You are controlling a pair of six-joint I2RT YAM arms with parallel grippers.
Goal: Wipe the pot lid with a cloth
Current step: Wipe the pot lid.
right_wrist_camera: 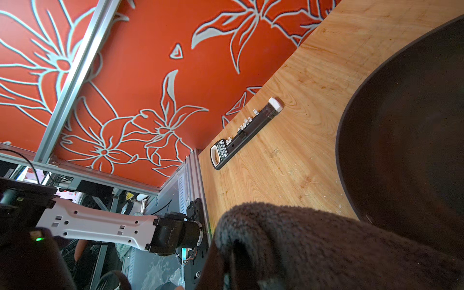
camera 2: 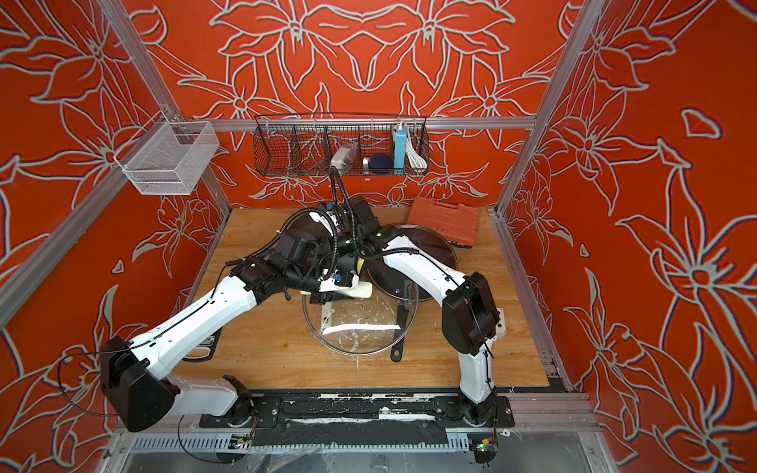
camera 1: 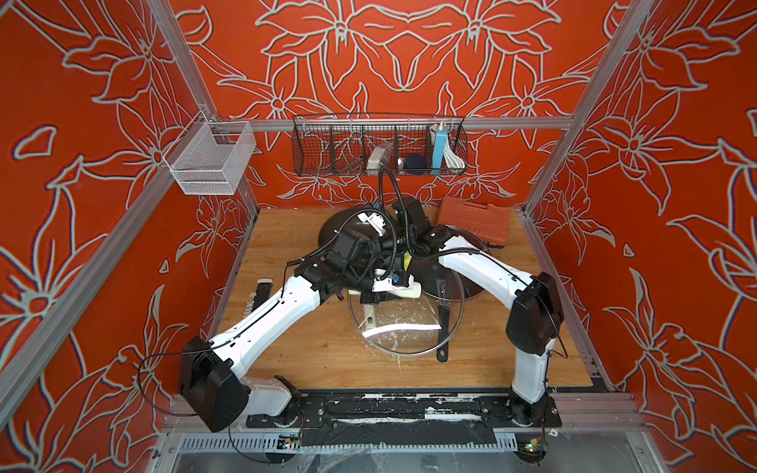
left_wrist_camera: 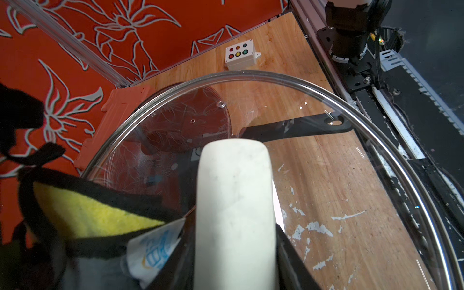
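Observation:
The pot lid [camera 1: 405, 327], clear glass with a metal rim, is at mid-table in both top views, the tabletop under its glass [camera 2: 360, 327] flecked with white. My left gripper [camera 1: 385, 286] is shut on its cream-white bar handle [left_wrist_camera: 234, 195], one black finger [left_wrist_camera: 288, 251] on each side. The lid's rim [left_wrist_camera: 391, 150] curves around the handle and looks tilted. The cloth [right_wrist_camera: 313, 246], dark grey, bunches over my right gripper [camera 1: 400, 264], which is shut on it just behind the handle. Its yellow reverse [left_wrist_camera: 95, 216] and white tag [left_wrist_camera: 155, 248] lie against the glass beside the handle.
A black wok [camera 1: 348, 225] stands behind the arms. Another glass lid [camera 1: 471, 266] and a long black handle [camera 1: 443, 331] lie to the right, an orange tool case [camera 1: 475, 221] at back right. A socket rail [right_wrist_camera: 243, 130] lies by the left wall, a button box [left_wrist_camera: 241, 54] by the right.

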